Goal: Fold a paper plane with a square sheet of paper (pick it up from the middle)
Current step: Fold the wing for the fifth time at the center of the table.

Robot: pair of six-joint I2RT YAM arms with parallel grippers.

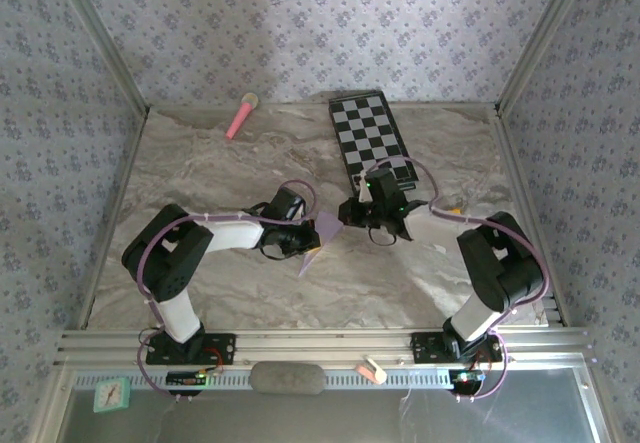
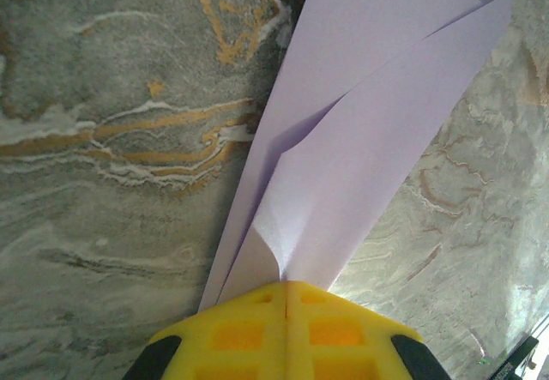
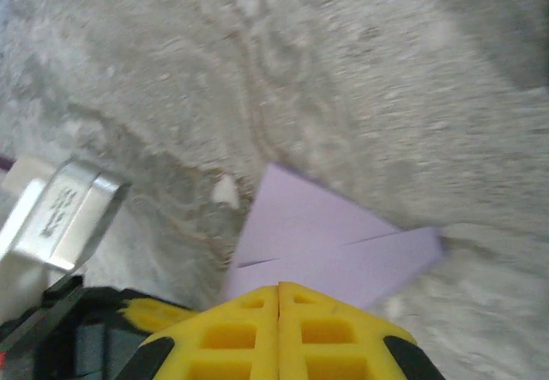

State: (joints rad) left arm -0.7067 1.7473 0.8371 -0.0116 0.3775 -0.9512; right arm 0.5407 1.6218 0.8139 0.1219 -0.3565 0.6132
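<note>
The square sheet of paper (image 1: pixel 325 231) is pale lilac and folded into a narrow pointed dart, the paper plane, lying at my left gripper on the middle of the marble table (image 1: pixel 200 163), with its tip pointing toward the near edge. My left gripper (image 1: pixel 305 241) is shut on it. In the left wrist view the folded layers (image 2: pixel 360 114) fan out from the closed yellow jaws (image 2: pixel 287 284). My right gripper (image 1: pixel 348 215) is shut too, and the paper (image 3: pixel 317 234) lies beyond its closed tips (image 3: pixel 279 287).
A black-and-white checkered board (image 1: pixel 373 141) lies at the back right, just behind the right gripper. A pink stick (image 1: pixel 241 116) rests at the back, left of centre. A small pink item (image 1: pixel 372 371) sits on the front rail. Part of the left arm (image 3: pixel 60 217) appears in the right wrist view.
</note>
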